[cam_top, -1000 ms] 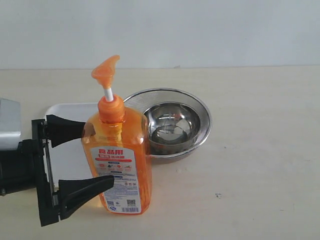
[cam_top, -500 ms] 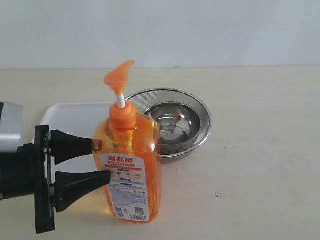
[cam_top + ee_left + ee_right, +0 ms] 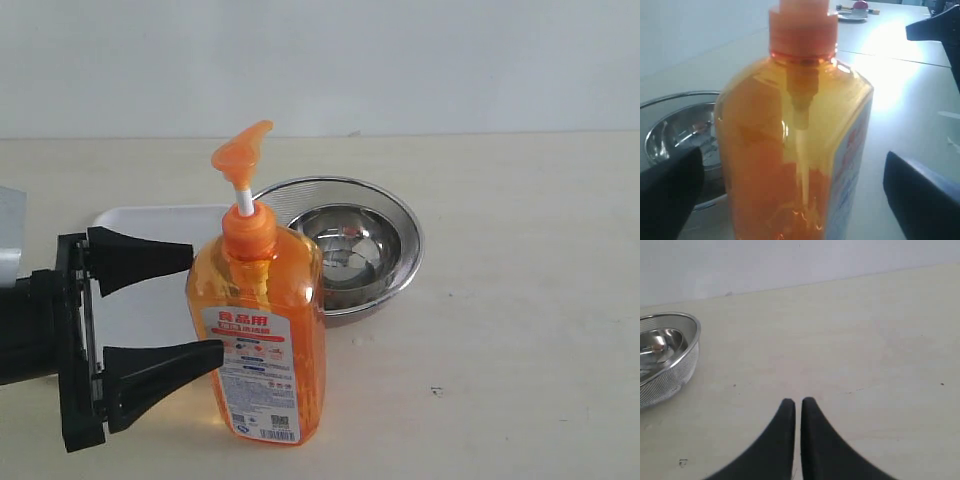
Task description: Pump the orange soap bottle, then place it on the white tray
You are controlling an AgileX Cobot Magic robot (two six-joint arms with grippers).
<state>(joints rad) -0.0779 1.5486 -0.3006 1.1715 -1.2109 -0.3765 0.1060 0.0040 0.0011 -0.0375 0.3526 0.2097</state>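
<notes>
The orange soap bottle point(image 3: 262, 330) stands upright on the table, just in front of the white tray point(image 3: 130, 212), with its pump head raised. My left gripper point(image 3: 207, 302) is open, one finger on each side of the bottle's left flank. In the left wrist view the orange soap bottle point(image 3: 790, 150) fills the space between the fingers of the left gripper point(image 3: 795, 200), and gaps show on both sides. My right gripper point(image 3: 798, 401) is shut on nothing, low over bare table; the exterior view does not show it.
A round mesh strainer point(image 3: 410, 232) holding a steel bowl point(image 3: 345, 250) sits right behind the bottle, beside the tray. The strainer point(image 3: 665, 357) also lies off to one side of the right gripper. Bare table stretches to the right.
The bottle shifted right a second ago as the left jaws narrowed around it. The jaws have now spread apart again and the bottle stands a little to the right of where it was.
</notes>
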